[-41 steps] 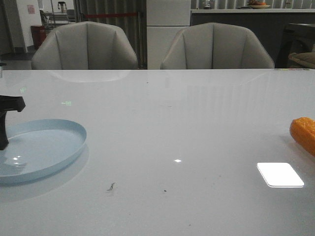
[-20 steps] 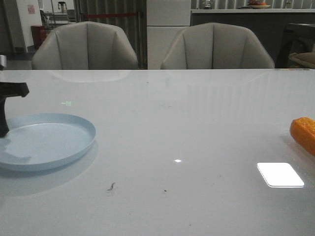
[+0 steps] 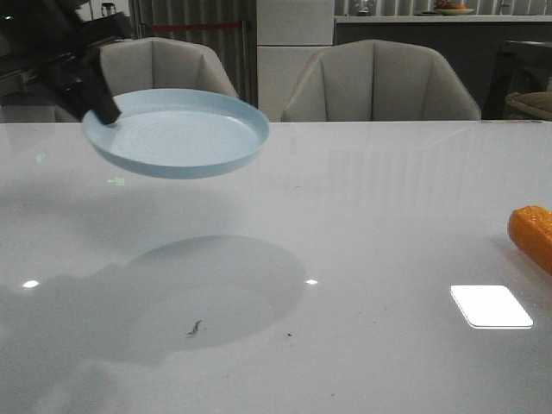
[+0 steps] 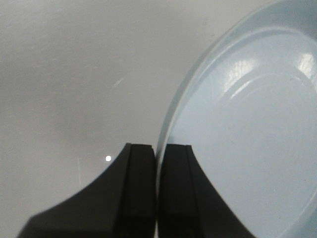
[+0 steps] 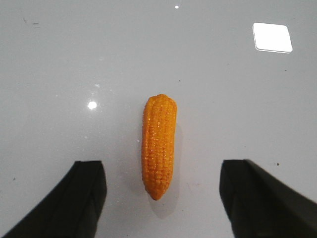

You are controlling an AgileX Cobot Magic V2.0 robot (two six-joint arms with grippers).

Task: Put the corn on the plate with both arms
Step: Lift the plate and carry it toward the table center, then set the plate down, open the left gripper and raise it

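The pale blue plate (image 3: 177, 134) hangs in the air above the table's left half, roughly level, its shadow on the tabletop below. My left gripper (image 3: 95, 108) is shut on the plate's left rim; in the left wrist view the two black fingers (image 4: 140, 188) pinch the rim of the plate (image 4: 247, 129). The orange-yellow corn (image 5: 158, 145) lies flat on the table, and its end shows at the right edge of the front view as the corn (image 3: 532, 233). My right gripper (image 5: 161, 198) hovers over it, open wide, fingers on either side of the tapered tip without touching. The right arm itself is outside the front view.
Two grey chairs (image 3: 379, 82) stand behind the table's far edge. A flat white rectangle with rounded corners lies on the glossy tabletop near the corn. Small dark specks (image 3: 195, 328) sit on the table near the front.
The left gripper has lifted the plate off the table and carried it up and to the right. The corn has not moved.
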